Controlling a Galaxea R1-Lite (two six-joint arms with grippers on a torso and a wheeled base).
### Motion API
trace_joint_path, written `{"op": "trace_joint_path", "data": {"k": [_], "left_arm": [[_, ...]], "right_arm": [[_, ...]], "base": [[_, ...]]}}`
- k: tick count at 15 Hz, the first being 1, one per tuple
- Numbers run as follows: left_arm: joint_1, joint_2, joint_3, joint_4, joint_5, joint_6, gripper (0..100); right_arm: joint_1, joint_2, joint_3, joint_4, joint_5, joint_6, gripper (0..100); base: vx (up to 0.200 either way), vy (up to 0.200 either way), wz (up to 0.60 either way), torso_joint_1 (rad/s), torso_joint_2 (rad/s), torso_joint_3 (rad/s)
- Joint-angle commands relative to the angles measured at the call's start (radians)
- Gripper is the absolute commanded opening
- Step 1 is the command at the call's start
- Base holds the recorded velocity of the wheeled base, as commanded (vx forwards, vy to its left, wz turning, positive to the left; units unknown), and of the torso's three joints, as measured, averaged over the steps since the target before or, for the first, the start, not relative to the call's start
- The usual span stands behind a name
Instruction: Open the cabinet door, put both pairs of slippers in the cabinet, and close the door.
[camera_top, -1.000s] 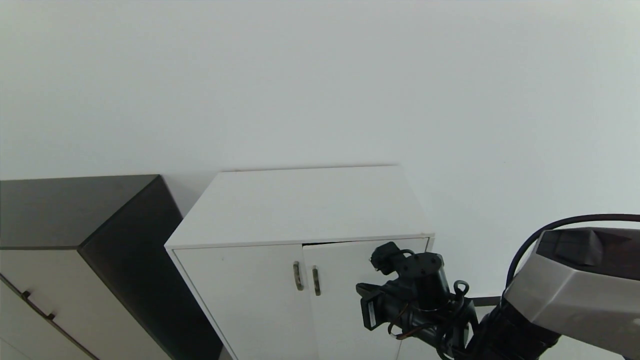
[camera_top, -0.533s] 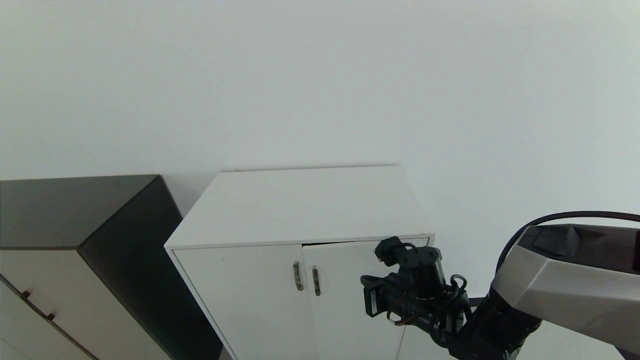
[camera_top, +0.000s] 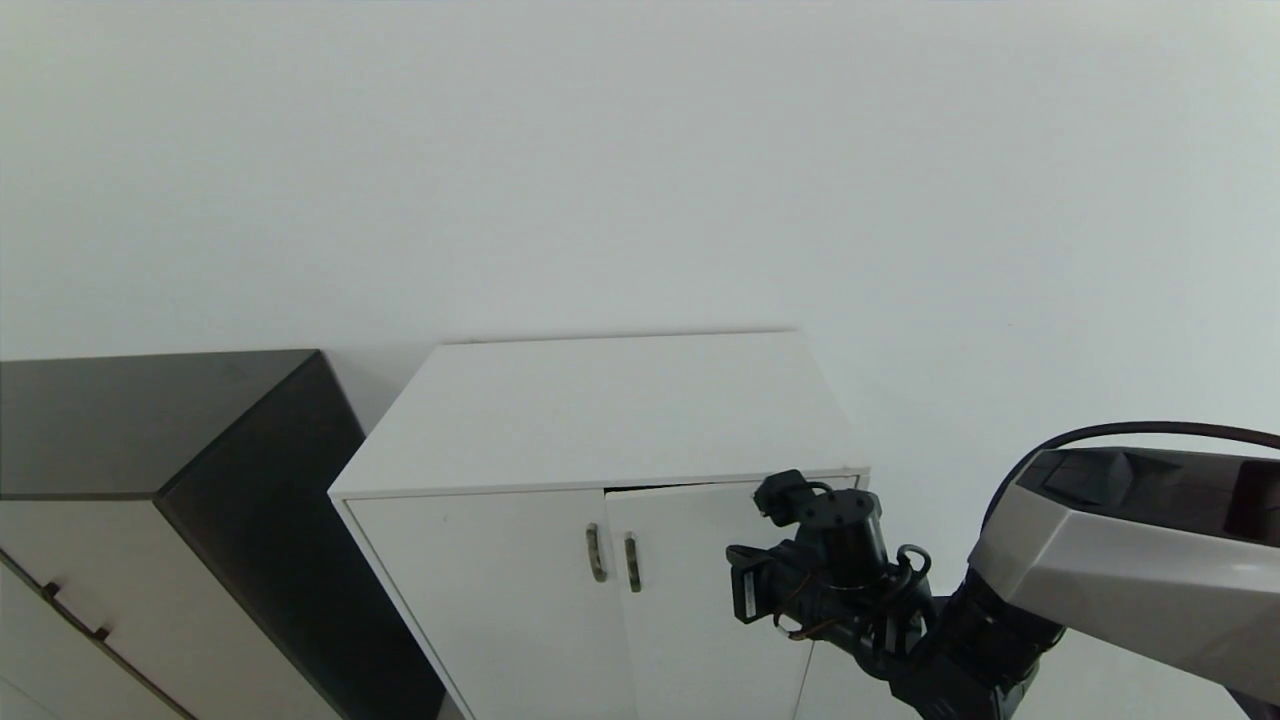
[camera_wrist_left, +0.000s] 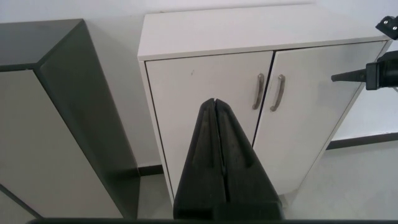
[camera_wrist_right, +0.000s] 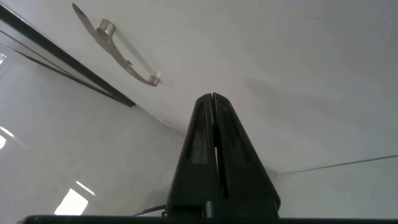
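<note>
Right wrist view | right gripper (camera_wrist_right: 214, 98) closed | near door handle (camera_wrist_right: 113, 43)

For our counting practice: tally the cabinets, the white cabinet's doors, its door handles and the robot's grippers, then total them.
Cabinets: 2 (white cabinet, dark cabinet)
Doors: 2 (left door, right door)
Handles: 2 (left handle, right handle)
Grippers: 2 (left gripper, right gripper)
Total: 8
</note>
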Motion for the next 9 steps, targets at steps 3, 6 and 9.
{"op": "trace_joint_path", "data": {"k": [3,6,9], "left_arm": [[0.0,0.0,0.0,0.0,0.0,0.0,0],[0.0,0.0,0.0,0.0,0.0,0.0,0],[0.0,0.0,0.0,0.0,0.0,0.0,0]], "right_arm": [[-0.004,0.007,-0.01,0.0,-0.001,0.001,0],[-0.009,0.01,-0.02,0.0,-0.003,0.001,0],[-0.014,0.014,-0.02,0.0,-0.003,0.001,0]], "base": [[0.0,0.0,0.0,0.0,0.0,0.0],[0.0,0.0,0.0,0.0,0.0,0.0],[0.0,0.0,0.0,0.0,0.0,0.0]]}}
